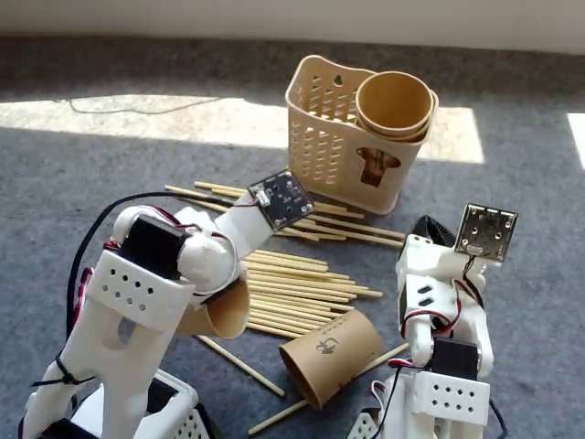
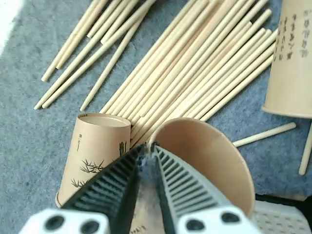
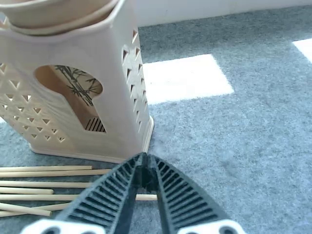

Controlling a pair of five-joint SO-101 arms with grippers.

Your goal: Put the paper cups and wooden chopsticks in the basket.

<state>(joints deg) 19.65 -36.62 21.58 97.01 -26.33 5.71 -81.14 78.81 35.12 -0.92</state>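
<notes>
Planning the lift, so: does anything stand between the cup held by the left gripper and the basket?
Nothing upright: wooden chopsticks lie flat on the carpet between paper cup and basket. Stacked cups fill one end.

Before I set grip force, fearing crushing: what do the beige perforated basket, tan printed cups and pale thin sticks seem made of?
The beige perforated basket looks like moulded plastic, smooth, slightly shiny. The tan printed cups look like matte paper: thin walls, rolled rim. The pale thin sticks seem bare, unvarnished wood or bamboo.
</notes>
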